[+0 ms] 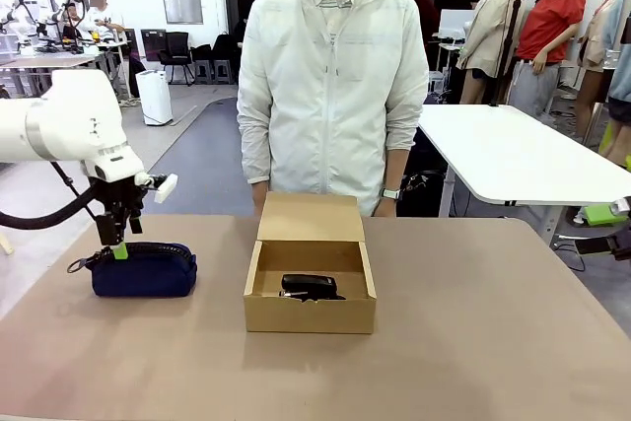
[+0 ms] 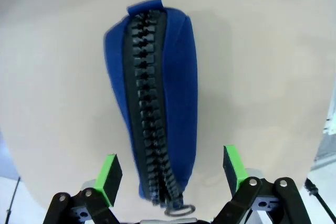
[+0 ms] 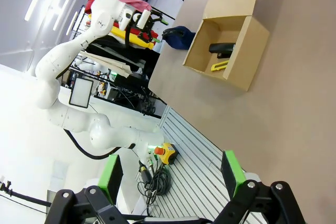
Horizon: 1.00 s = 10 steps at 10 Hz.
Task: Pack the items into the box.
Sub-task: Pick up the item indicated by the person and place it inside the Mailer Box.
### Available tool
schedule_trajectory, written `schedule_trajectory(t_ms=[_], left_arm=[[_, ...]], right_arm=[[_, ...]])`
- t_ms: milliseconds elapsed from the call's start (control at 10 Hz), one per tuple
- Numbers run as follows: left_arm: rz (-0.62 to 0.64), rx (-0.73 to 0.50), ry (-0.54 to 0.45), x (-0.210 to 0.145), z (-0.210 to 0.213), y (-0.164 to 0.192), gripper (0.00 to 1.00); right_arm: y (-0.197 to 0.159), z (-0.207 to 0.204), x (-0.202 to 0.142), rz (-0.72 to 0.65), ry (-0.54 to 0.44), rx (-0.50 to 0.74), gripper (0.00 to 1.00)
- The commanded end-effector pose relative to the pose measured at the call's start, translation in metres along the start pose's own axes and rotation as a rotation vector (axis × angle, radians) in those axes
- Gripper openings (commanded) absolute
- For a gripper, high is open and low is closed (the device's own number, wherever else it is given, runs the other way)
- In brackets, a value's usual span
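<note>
Directly beneath the left pincer (image 2: 171, 174), jaws apart, the navy pouch (image 2: 157, 93) is straddled at its loop end, long axis laid square to the closing line. To that pincer's right the box (image 1: 310, 315) is set, stapler (image 1: 308, 286) inside; the right pincer (image 3: 170, 174), also apart, is held well off.

One navy pouch (image 1: 143, 270), one black stapler (image 1: 309, 286), one cardboard box (image 1: 309, 316), more than one person (image 1: 333, 96), more than one table (image 1: 493, 342)

We note that the front wall of the box (image 1: 310, 318) hides the lower part of the stapler (image 1: 310, 285), that a yellow item (image 3: 219, 66) lying beside it is too small to identify, and that the left arm (image 1: 59, 130) is cut off at the picture's left edge.
</note>
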<state>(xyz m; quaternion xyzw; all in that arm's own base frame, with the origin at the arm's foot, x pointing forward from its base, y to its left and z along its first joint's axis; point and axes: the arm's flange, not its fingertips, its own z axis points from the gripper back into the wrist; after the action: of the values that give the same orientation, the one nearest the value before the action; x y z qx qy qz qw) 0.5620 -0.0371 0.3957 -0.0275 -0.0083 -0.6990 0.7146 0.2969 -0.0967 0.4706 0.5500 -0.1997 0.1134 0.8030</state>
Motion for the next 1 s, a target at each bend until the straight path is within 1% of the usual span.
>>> schedule_trajectory(t_ms=[0,100,300,400,500,600,700,900], left_arm=[[0.034,-0.009,0.004,0.002,-0.020,0.008,1.00],[0.055,0.019,-0.005,0.001,-0.031,0.010,1.00],[0.081,-0.032,-0.002,-0.002,-0.059,0.013,1.00],[0.074,-0.056,0.000,-0.002,-0.067,0.013,1.00],[0.063,-0.056,-0.003,-0.002,-0.068,0.013,1.00],[0.058,-0.059,-0.035,-0.001,-0.066,0.013,0.56],[0.067,-0.069,-0.043,-0.001,-0.063,0.011,0.00],[0.078,-0.076,-0.063,-0.002,-0.060,0.011,0.00]], right_arm=[[0.004,0.002,0.001,-0.014,0.005,0.004,1.00],[0.004,0.002,0.001,-0.014,0.005,0.004,1.00],[0.004,0.002,0.001,-0.014,0.005,0.004,1.00],[0.004,0.002,0.001,-0.014,0.005,0.004,1.00],[0.004,0.002,0.001,-0.014,0.005,0.004,1.00],[0.004,0.002,0.001,-0.014,0.005,0.004,1.00],[0.004,0.002,0.001,-0.014,0.005,0.004,1.00],[0.004,0.002,0.001,-0.014,0.005,0.004,1.00]])
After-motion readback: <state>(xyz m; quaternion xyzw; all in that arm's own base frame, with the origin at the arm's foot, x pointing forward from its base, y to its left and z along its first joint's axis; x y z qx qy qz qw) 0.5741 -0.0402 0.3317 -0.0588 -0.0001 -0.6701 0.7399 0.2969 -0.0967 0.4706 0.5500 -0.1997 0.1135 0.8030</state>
